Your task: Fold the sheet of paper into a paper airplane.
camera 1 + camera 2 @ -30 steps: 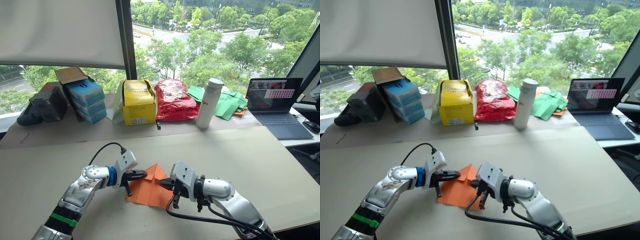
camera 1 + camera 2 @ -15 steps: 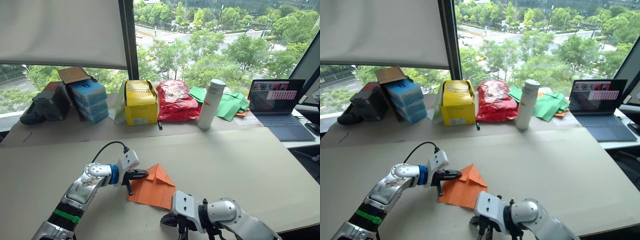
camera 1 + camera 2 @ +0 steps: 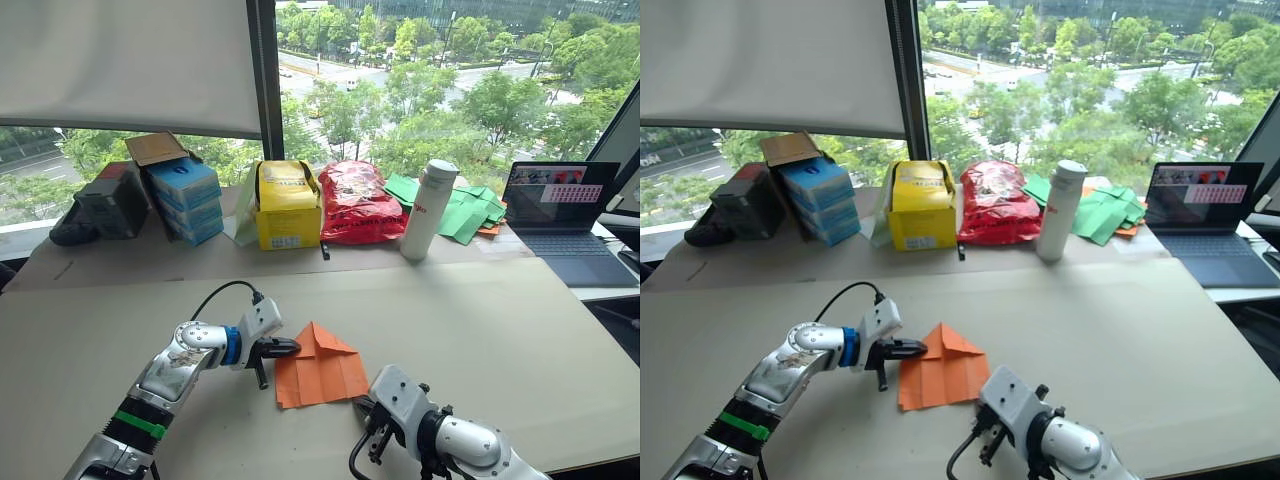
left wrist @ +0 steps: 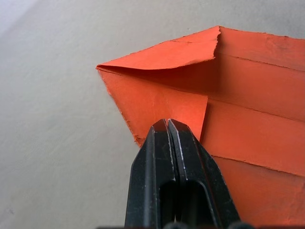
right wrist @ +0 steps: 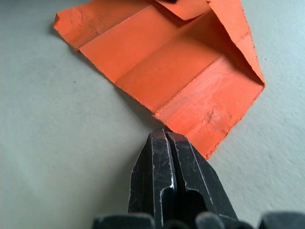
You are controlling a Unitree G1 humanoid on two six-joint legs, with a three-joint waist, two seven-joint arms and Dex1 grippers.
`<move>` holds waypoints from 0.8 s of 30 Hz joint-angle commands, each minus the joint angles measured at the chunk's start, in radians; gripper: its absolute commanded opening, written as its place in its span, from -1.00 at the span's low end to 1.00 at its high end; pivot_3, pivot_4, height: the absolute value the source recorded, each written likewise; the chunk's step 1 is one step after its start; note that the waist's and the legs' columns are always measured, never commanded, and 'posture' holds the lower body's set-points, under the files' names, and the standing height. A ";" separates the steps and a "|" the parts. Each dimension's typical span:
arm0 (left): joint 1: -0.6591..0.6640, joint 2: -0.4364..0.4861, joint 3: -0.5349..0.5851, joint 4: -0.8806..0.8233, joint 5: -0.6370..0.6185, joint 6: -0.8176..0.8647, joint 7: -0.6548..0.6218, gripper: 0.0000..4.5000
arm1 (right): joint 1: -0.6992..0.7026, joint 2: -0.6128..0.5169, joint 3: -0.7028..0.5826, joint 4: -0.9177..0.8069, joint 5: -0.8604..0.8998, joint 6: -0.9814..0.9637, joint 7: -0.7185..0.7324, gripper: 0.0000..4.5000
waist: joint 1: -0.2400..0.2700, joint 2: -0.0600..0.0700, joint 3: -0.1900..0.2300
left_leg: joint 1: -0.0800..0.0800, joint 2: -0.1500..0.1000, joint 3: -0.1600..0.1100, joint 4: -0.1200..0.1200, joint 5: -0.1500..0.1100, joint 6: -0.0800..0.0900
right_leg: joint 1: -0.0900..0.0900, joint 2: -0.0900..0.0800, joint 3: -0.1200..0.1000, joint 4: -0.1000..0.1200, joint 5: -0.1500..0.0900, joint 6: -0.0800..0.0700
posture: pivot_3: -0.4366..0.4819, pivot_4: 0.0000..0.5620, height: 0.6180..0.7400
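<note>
Left wrist view: the left tool (image 4: 167,125), clenched empty, was seen touching the sheet of paper (image 3: 320,366); right wrist view: the clenched right tool (image 5: 166,135) sat just beside its near edge.

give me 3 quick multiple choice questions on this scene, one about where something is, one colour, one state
1. Where does the sheet of paper lie?
A. on the table between the two grippers
B. on the laptop
C. on the yellow box

2. What colour is the bag beside the yellow box?
A. blue
B. red
C. white

3. How are the left gripper fingers?
A. wide open
B. shut at the paper's edge
C. around the bottle

Answers: 1 A, it lies flat between the left gripper and right gripper. 2 B, the bag is red. 3 B, the left wrist view shows the fingers together.
</note>
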 commanded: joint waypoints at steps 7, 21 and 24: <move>0.000 0.002 -0.024 0.046 0.035 0.004 -0.007 -0.98 | 0.029 0.099 -0.087 0.076 0.005 -0.091 -0.085 -1.00 | -0.001 0.000 0.000 | 0.000 0.000 0.000 0.000 0.000 0.000 | 0.000 0.000 0.000 0.000 0.000 0.000 | -0.05 -0.47 1.00; 0.001 0.013 -0.017 0.024 0.038 0.017 -0.004 -0.98 | 0.018 0.252 -0.148 0.236 0.085 -0.289 -0.078 -1.00 | -0.003 0.000 0.000 | 0.000 0.000 0.000 0.000 0.000 0.000 | 0.000 0.001 0.000 0.001 0.000 0.000 | -0.05 -0.47 1.00; 0.000 0.014 -0.017 0.022 0.040 0.019 -0.004 -0.98 | -0.012 0.276 -0.155 0.264 0.105 -0.315 -0.070 -1.00 | -0.003 0.001 0.000 | 0.000 0.000 0.000 0.000 0.000 0.000 | -0.001 0.001 0.000 0.001 0.000 0.000 | -0.05 -0.47 1.00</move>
